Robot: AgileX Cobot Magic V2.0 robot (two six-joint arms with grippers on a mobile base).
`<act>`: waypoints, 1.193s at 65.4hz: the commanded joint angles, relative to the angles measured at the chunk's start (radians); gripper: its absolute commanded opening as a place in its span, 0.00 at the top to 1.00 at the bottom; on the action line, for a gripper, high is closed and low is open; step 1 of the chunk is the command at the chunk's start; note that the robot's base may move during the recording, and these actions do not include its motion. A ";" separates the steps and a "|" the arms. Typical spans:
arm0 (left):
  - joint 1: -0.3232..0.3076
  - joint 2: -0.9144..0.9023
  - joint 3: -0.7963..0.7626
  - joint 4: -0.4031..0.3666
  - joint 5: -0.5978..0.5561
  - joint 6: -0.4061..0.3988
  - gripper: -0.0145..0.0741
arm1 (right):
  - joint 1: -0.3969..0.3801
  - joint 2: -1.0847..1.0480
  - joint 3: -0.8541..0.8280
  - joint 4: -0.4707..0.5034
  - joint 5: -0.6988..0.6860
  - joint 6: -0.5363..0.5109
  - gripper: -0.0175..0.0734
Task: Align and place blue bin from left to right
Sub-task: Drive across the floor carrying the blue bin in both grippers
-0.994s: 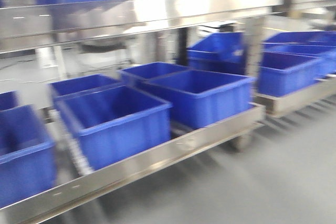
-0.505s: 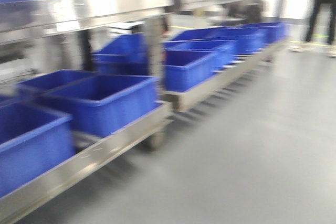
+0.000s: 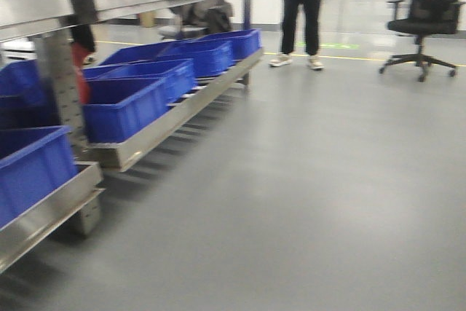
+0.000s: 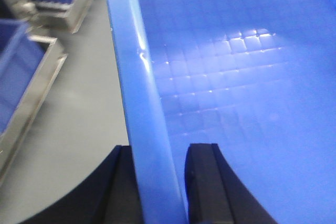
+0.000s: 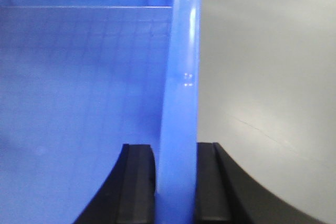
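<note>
On the left of the front view, dark blue bins (image 3: 127, 107) stand in a row on a low steel rack (image 3: 135, 151). Further right are a person (image 3: 300, 12) and an office chair (image 3: 422, 23). The fingers of the left gripper (image 4: 160, 156) clench one rim of the blue bin (image 4: 236, 77). The fingers of the right gripper (image 5: 176, 153) clench another rim, above the grey floor (image 3: 306, 180).
</note>
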 commanded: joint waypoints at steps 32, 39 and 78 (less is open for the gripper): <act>-0.003 -0.029 -0.014 0.017 -0.068 0.017 0.85 | -0.007 -0.019 -0.014 -0.055 -0.112 -0.022 0.88; -0.003 -0.029 -0.014 0.017 -0.068 0.017 0.85 | -0.007 -0.019 -0.014 -0.055 -0.112 -0.022 0.88; -0.003 -0.029 -0.014 0.017 -0.068 0.017 0.85 | -0.007 -0.019 -0.014 -0.055 -0.112 -0.022 0.88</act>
